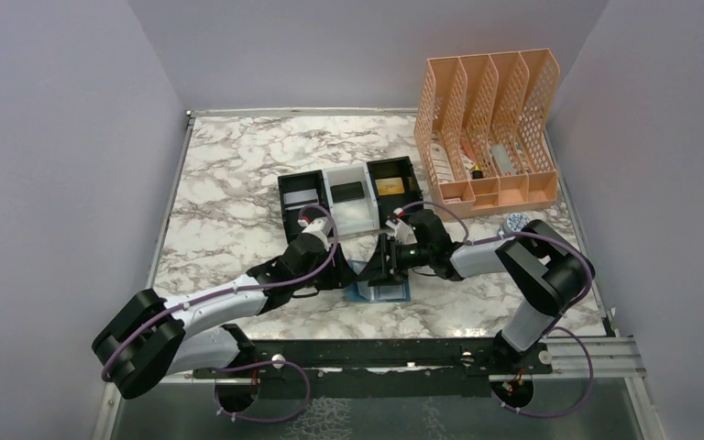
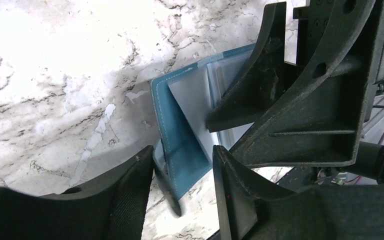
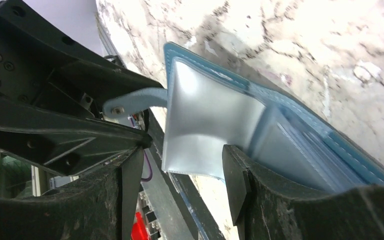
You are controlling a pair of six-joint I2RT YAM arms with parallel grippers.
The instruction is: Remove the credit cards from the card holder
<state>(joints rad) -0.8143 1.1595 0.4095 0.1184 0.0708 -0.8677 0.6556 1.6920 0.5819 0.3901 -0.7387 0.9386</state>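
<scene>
Marble-veined table (image 1: 238, 183) carries a peach file organizer (image 1: 486, 101) at the back right and a black-and-white tray (image 1: 282, 197) mid-table. Toward the front, both arms meet over the open blue card holder (image 3: 300, 145). Astride its teal cover sits the left gripper (image 2: 182, 152), fingers partly apart. The right gripper (image 3: 182, 150) is likewise partly spread, with a bowed silvery-grey pocket panel of the holder between its fingers. Whether the right pair truly pinches, I cannot tell.

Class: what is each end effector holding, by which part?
Left end effector holds nothing, only straddling the card holder's teal flap. Right end effector straddles its silvery inner panel; grip unclear.
</scene>
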